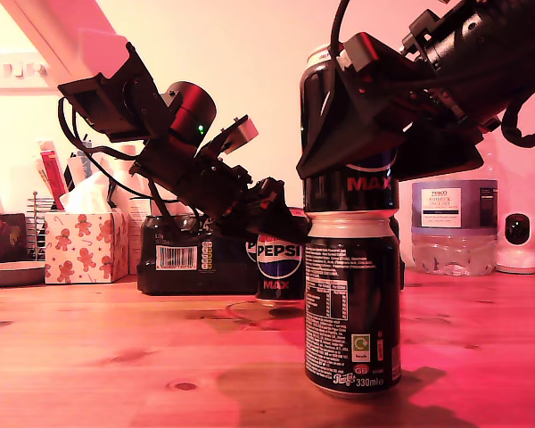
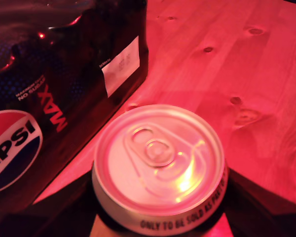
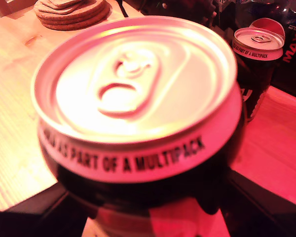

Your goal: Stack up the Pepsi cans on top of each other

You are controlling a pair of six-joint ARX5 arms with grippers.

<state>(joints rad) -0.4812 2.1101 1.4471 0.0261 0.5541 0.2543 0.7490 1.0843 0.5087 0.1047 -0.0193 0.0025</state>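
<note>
Two black Pepsi cans stand stacked near the front of the wooden table. The lower can (image 1: 352, 308) shows its white text, and its silver rim (image 3: 133, 219) peeks out under the upper one. The upper can (image 1: 348, 183) (image 3: 138, 84) sits on it, and my second gripper (image 1: 352, 134) (image 3: 148, 207), reaching in from the exterior view's right, is shut on it. A third can (image 1: 279, 265) (image 2: 160, 163) (image 3: 259, 47) stands on the table by the shrink-wrapped pack. My first gripper (image 1: 269, 209) (image 2: 160, 212) is shut on that can, with dark fingers (image 2: 64, 210) against both its sides.
The black Pepsi 24-pack (image 1: 196, 254) (image 2: 49, 74) stands right behind the third can. A gingerbread tissue box (image 1: 85, 245) and a plate (image 1: 9, 272) are at the exterior view's left. A water bottle (image 1: 455, 227) and a white camera (image 1: 520, 242) stand at its right. Coasters (image 3: 71, 10) are stacked further off.
</note>
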